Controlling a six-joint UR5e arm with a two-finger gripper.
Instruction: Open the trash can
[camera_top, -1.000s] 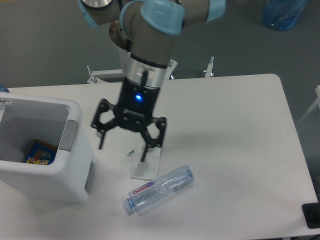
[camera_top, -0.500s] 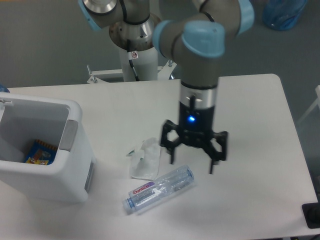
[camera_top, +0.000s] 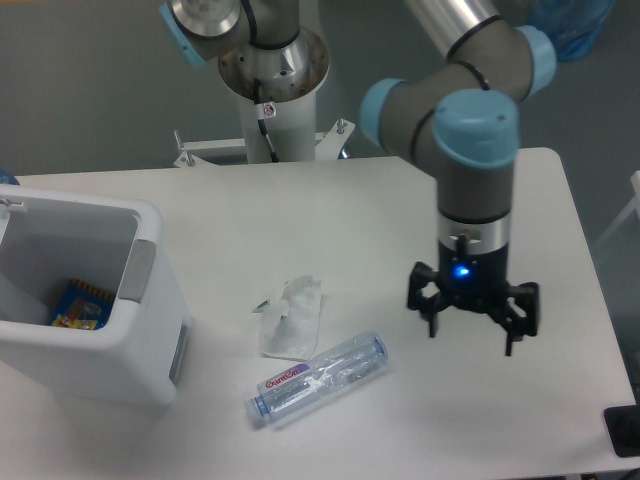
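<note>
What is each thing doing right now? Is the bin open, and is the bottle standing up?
trash can: open, no lid over the top, a colourful packet lying inside.
bottle: lying on its side on the table, looks empty.
crumpled wrapper: lying flat on the table, just above the bottle.
gripper: fingers spread open, holding nothing, over the right side of the table.
</note>
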